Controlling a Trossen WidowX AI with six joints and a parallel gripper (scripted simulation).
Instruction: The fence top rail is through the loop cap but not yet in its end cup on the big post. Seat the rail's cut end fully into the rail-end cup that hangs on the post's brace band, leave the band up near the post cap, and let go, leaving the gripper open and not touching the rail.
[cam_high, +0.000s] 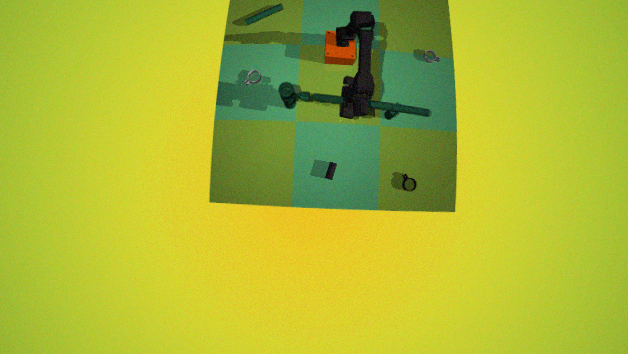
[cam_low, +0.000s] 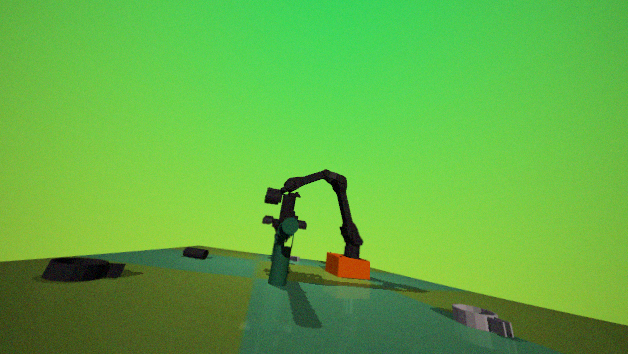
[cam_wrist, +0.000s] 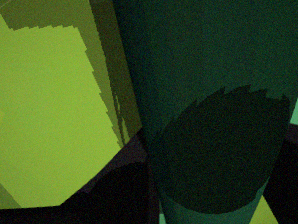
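The dark green rail (cam_high: 414, 110) (cam_low: 290, 226) (cam_wrist: 200, 60) runs sideways over the slimmer post (cam_high: 390, 115) (cam_low: 278, 265). Its left end lies close to the small end cup (cam_high: 303, 96) at the big post (cam_high: 286, 92); a narrow break seems to show between rail and cup, but how they meet is too small to tell. The loop cap and the brace band cannot be made out clearly. My gripper (cam_high: 354, 102) (cam_low: 286, 223) (cam_wrist: 192, 129) points down and is shut on the rail between the two posts, one finger on each side in the wrist view.
The orange base block (cam_high: 340, 51) (cam_low: 347, 266) stands behind the rail. A loose green bar (cam_high: 264, 14) lies at the back left. Pale rings (cam_high: 248, 81) (cam_high: 437, 59) lie on either side. A dark block (cam_high: 331, 171) (cam_low: 195, 253) and a black ring (cam_low: 62, 272) lie in front.
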